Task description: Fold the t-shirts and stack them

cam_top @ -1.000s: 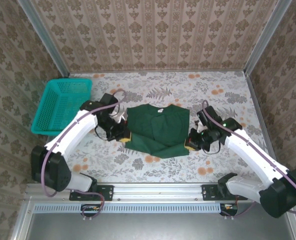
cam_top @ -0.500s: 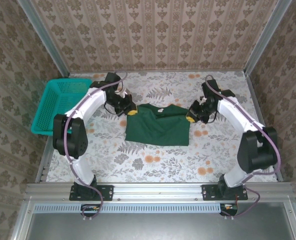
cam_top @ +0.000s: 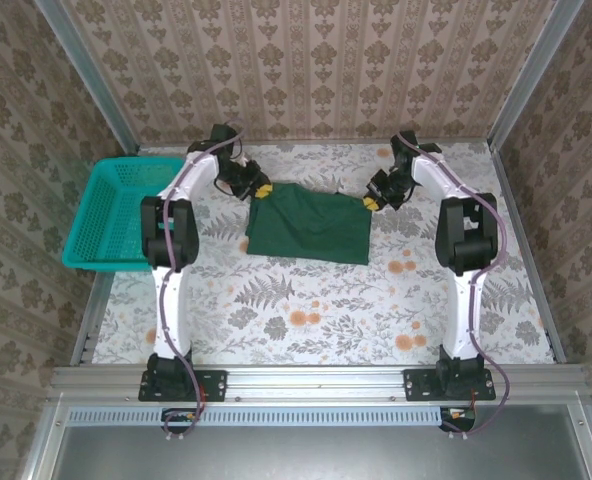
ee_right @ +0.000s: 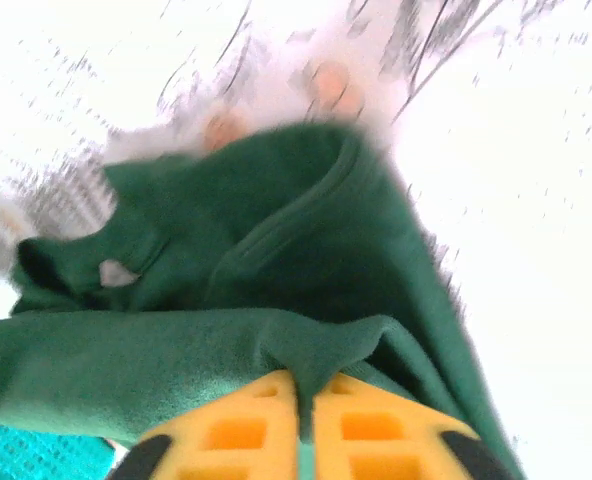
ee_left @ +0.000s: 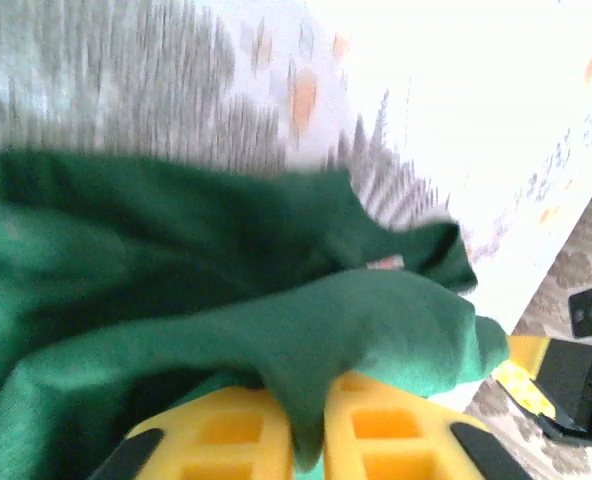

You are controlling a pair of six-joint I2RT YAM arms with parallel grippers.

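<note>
Floral table (cam_top: 316,310), papered walls; the shirt (cam_top: 311,228) lay folded toward 12 o'clock. Left gripper (cam_top: 262,191) and right gripper (cam_top: 370,202) each pinched a far corner. Looked soft, light and floppy, so corners seemed the spot to hold.

Your overhead view is bright and even, lit softly from above; the table (cam_top: 316,300) reads crisp, with only faint shadows beside the arms; the dark green t-shirt (cam_top: 311,228) shows little fold detail there. On your left wrist camera the table's pattern smears into streaks and burns out to white at upper right; the cloth looks soft, the yellow fingers (ee_left: 226,440) a bit sharper. Your right wrist camera is blown out too; table streaked, shirt edges fuzzy.
</note>
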